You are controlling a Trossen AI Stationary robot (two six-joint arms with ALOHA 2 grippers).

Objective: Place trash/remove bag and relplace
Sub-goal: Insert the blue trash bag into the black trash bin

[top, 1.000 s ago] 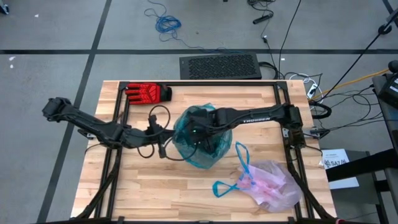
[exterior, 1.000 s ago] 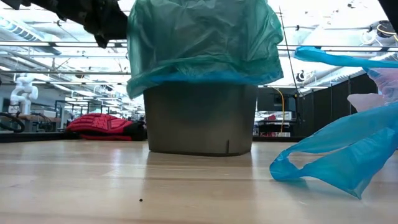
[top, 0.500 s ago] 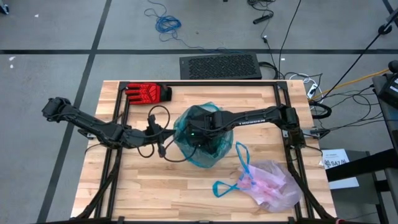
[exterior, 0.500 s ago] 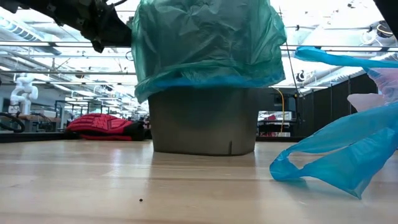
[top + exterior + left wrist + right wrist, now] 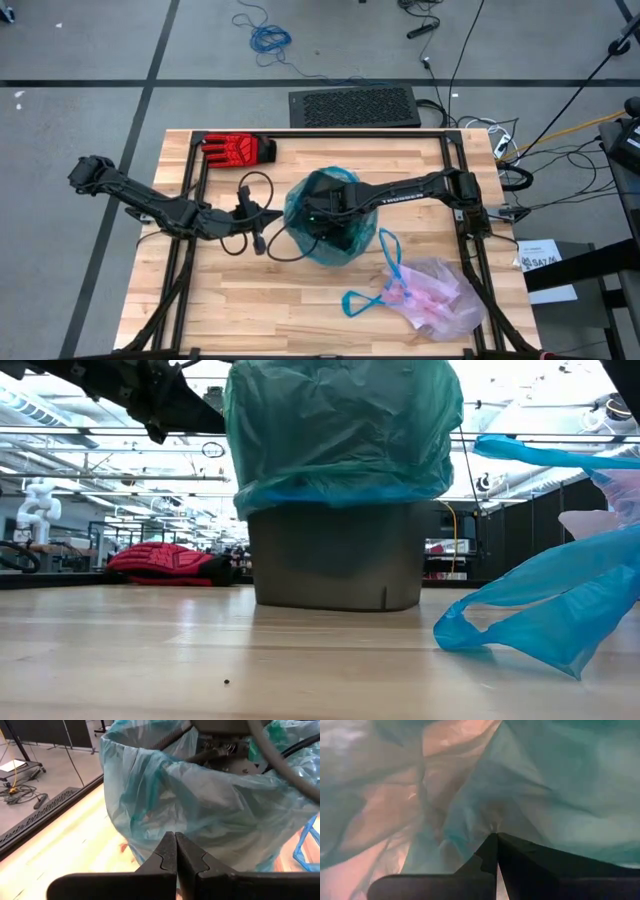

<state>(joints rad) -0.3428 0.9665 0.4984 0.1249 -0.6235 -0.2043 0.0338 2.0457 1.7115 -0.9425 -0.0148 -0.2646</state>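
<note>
Robotics lab: grey concrete floor (image 5: 80, 50), loose blue cable coil (image 5: 268, 38) upper centre, white humanoid robot (image 5: 38, 500) far left background.

**Wooden tabletop and its load**

The pale wood tabletop (image 5: 250, 300) carries a grey bin (image 5: 335, 555) near its centre, lined with a teal-green plastic bag (image 5: 330, 232). A red glove (image 5: 237, 149) lies by the far left corner. The pink-white bag (image 5: 440, 298) with blue drawstring loops (image 5: 372, 296) rests near the near right corner.

Right gripper (image 5: 496, 840): sunk inside the teal bag (image 5: 330, 218), fingertips unseen from above.
Bin (image 5: 335, 555): upper half draped by that bag.
Pink bag (image 5: 438, 296): contents indistinct; cut by low view's edge.
Bin's inside: hidden.
</note>
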